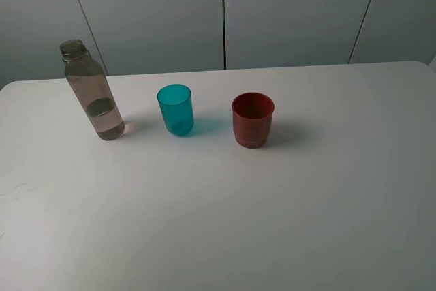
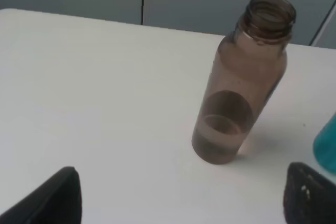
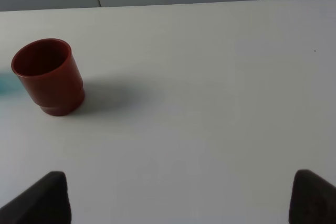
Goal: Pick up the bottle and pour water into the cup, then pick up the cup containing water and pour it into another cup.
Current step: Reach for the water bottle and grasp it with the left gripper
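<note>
Landmark taken: teal cup [image 1: 176, 110]. It is set upright, mouth up, on the white table [image 1: 218, 223], as the middle one of three vessels in a row.

Bottle [image 1: 94, 93]: placed on the left-arm side of the teal cup, apart from it, not touching. It is stood upright and uncapped, with the threaded neck exposed. It is clearly taller than the teal cup. The grey-tinted wall can be seen through, and water is noted in the lower part only, well under half.

Red cup [image 1: 253, 120]: placed on the right-arm side of the teal cup, separated by a similar gap, not touching. It is upright, wider and squatter than the teal cup, with a stepped narrower base. Whether either cup holds water cannot be told.

Left gripper [image 2: 181, 203]: the two dark fingers [image 2: 55, 198] are seen spread wide, with only bare table between them. Nothing is held. The bottle is found ahead of the fingertips, untouched. A sliver of the teal cup is caught at the frame edge beyond the bottle.

Right gripper [image 3: 178, 200]: the fingers are likewise held wide apart over bare table, and nothing is gripped. The red cup is found ahead and off toward the teal cup's side, untouched.

Grey wall panels [image 1: 286, 11] are noted behind the table's far edge, beyond the teal cup.
</note>
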Robot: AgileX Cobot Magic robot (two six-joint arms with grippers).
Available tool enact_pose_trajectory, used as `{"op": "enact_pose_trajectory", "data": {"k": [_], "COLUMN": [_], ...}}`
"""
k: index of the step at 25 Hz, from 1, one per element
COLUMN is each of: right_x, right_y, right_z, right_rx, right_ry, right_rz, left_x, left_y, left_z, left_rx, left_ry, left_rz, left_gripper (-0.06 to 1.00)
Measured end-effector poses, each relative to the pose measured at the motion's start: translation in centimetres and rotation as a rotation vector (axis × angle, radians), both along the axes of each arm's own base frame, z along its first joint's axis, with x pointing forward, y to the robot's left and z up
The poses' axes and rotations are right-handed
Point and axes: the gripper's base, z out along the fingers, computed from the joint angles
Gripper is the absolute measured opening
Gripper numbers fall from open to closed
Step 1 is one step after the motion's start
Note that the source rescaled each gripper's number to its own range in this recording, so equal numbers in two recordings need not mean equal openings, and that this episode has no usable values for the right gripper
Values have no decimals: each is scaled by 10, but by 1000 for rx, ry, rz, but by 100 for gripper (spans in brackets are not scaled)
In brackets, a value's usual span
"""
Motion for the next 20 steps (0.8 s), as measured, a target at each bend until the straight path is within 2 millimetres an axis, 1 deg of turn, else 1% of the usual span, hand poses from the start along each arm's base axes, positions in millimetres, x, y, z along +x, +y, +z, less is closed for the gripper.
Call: {"op": "enact_pose_trajectory", "data": {"k": [6, 11, 15, 20], "right_x": [0, 0, 0, 0], "right_y": [0, 0, 0, 0], "right_z": [0, 0, 0, 0], "right_rx": [0, 0, 0, 0], "right_ry": [0, 0, 0, 0], "right_rz": [0, 0, 0, 0], "left_x": [-2, -3, 5, 20], "left_y": [4, 6, 6, 3], "left_z": [-26, -44, -51, -65], "left_rx": [14, 101, 118, 138], "left_ry": [-57, -82, -82, -26], "left_rz": [45, 38, 19, -54], "left_gripper": [94, 94, 94, 94]}}
